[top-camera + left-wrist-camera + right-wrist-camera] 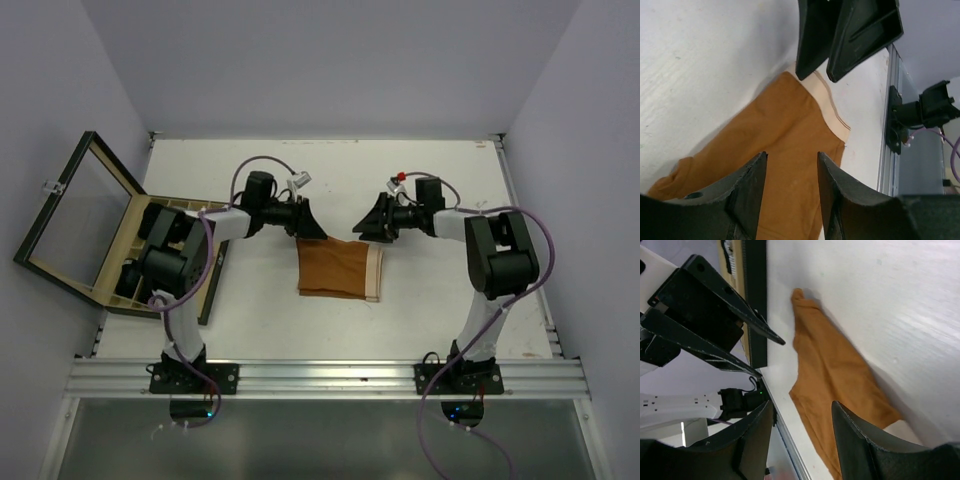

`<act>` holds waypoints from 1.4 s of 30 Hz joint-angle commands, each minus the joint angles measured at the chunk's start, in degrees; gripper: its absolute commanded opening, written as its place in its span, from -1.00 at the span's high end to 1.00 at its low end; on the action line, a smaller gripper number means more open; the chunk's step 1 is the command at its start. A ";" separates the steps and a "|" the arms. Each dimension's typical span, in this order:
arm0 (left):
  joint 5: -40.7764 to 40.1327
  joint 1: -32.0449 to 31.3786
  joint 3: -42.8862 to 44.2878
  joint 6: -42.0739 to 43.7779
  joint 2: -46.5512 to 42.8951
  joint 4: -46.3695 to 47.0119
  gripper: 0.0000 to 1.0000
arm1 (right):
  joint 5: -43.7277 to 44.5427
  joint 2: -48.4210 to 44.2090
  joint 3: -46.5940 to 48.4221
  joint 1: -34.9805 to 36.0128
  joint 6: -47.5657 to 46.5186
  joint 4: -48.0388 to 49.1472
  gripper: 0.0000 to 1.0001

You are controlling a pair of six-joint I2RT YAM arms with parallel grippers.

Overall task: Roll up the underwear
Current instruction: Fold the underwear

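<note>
One piece of underwear (338,268), orange-brown with a pale waistband along its right edge, lies flat on the white table. My left gripper (311,226) hovers just above its far left corner, jaws apart and empty. My right gripper (371,227) hovers over the far right corner by the waistband, also open and empty. In the left wrist view the underwear (775,130) spreads below my left gripper (791,159), with the right gripper's fingers (840,45) at the top. The right wrist view has the underwear (832,365) beyond my right gripper (801,407) and the left gripper's fingers (715,315) opposite.
A compartmented wooden box (128,262) stands at the left table edge, its glass lid (75,215) swung open to the left; the left arm partly covers it. An aluminium rail (330,378) runs along the near edge. Walls close in the table on three sides.
</note>
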 commanded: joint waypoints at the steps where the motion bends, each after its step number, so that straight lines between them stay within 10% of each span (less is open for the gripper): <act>1: -3.30 0.06 2.56 -7.96 6.94 9.17 0.02 | 1.46 5.66 0.89 0.41 -0.34 -1.35 -0.08; 15: -5.33 1.47 6.95 0.10 6.38 -0.80 -0.24 | 3.41 3.25 10.82 -0.03 -21.52 -16.99 -0.02; 18: -4.10 1.38 9.15 7.40 -0.91 -8.27 -1.00 | 0.42 -3.96 13.37 -0.12 -24.23 -20.84 -0.18; 22: -4.62 0.32 8.98 18.98 -8.84 -21.64 -1.00 | -1.00 -11.98 14.51 0.14 -33.63 -32.08 -0.97; 25: -2.34 0.06 6.79 22.45 -12.98 -28.34 -1.00 | -1.53 -17.08 10.41 1.81 -37.60 -40.00 -0.97; 31: 4.70 -0.29 -7.78 8.86 -18.70 -11.92 -1.00 | -1.36 -19.38 -1.12 7.25 -23.75 -22.48 -0.97; 42: -2.43 -3.99 -9.30 9.98 -4.22 -12.53 -1.00 | 3.65 -1.21 -4.03 7.35 -20.90 -16.81 -0.97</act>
